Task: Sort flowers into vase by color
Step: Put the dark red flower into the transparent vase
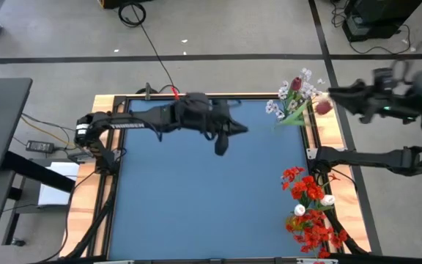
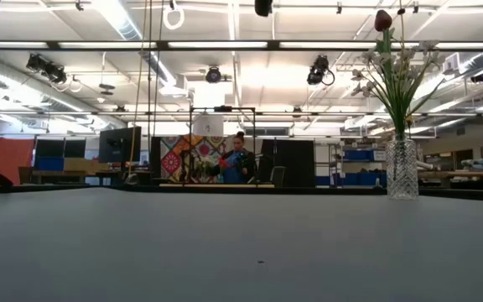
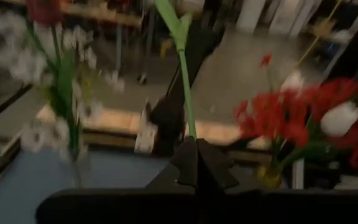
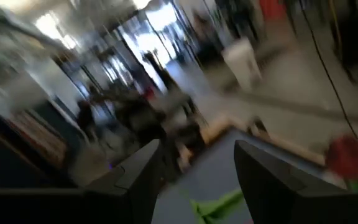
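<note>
Your left hand (image 3: 196, 163) sits closest in its own wrist view, fingers pressed together on a thin green stem (image 3: 187, 93) that rises straight up out of the grip. Beyond it, the white flowers (image 3: 55, 81) stand to one side of that stem and the red flowers (image 3: 291, 118) to the other.

From above, use the clear vase (image 1: 297, 111) of white blossoms at the far right corner of the blue worktop (image 1: 196, 198) as your landmark. Your left hand (image 1: 222, 144) hangs over the worktop well to the left of that vase. Your right hand (image 1: 337, 93) is just to the right of the vase, beyond the worktop's edge, with a dark red bud (image 1: 322, 106) beside it. Red blooms fill the corner nearer you, along the same edge.

At table height, the vase (image 2: 402, 168) stands upright at the right, a person far behind.

Your right wrist view shows its fingers (image 4: 138, 171) standing wide apart, holding nothing, with the dark red bud (image 4: 347, 155) off beside them.
</note>
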`<action>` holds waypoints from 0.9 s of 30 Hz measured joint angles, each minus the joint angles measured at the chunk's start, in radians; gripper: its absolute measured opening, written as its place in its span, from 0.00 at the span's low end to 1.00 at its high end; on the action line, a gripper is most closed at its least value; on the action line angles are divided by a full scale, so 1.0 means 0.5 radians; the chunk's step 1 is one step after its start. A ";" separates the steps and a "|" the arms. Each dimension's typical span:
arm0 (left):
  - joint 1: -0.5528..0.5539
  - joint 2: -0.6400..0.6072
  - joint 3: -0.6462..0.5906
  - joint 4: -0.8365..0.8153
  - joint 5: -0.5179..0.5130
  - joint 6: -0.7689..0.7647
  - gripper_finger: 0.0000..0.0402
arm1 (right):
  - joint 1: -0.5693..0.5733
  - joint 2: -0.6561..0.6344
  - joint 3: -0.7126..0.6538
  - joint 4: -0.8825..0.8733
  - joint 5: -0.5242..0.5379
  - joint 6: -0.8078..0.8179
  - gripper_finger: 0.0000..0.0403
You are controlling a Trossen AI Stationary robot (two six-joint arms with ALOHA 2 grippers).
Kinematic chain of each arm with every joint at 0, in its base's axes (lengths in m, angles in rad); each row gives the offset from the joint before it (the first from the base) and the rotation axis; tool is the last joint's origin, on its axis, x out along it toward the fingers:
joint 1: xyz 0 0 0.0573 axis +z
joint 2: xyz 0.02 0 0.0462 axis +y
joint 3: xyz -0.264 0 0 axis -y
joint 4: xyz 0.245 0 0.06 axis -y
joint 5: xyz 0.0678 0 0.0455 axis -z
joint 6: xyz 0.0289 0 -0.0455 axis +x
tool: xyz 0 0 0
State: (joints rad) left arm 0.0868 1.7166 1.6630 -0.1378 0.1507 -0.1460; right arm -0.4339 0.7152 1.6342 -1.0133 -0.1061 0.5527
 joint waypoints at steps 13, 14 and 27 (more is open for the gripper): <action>0.308 -0.075 0.002 0.927 0.158 -0.178 0.00 | -0.001 0.020 -0.038 0.217 0.129 -0.148 0.52; 0.324 -0.075 0.002 0.978 0.158 -0.191 0.00 | -0.001 0.041 -0.063 0.250 0.122 -0.149 0.52; 0.501 -0.136 0.003 0.762 0.561 -0.297 0.00 | -0.001 0.098 -0.191 0.633 0.075 -0.205 0.52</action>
State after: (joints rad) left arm 0.3373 1.6489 1.6646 0.2434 0.4313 -0.2944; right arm -0.4343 0.7641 1.5386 -0.6968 -0.0687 0.4503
